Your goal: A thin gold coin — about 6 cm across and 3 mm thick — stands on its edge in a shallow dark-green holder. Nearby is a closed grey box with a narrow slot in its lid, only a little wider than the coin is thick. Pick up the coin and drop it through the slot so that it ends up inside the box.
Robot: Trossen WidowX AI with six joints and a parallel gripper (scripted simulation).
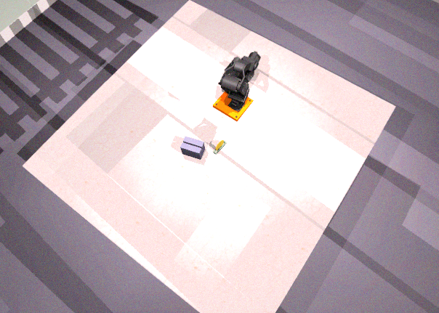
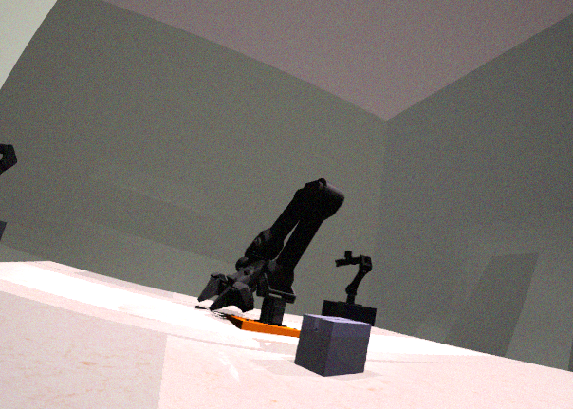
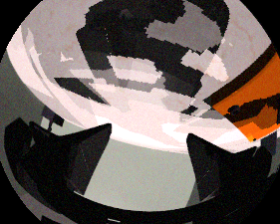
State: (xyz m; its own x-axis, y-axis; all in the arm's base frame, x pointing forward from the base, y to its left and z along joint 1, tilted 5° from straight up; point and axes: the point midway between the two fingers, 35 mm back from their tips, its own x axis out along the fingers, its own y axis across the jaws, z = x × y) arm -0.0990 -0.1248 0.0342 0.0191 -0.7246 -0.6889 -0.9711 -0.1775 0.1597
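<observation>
The coin stands on edge in its green holder, just beside the grey box, whose lid slot shows as a dark line. Nothing of the task is done: pickup, carry and drop all remain. My gripper sits folded low by my orange base, well apart from the coin, fingers spread wide, holding nothing.
</observation>
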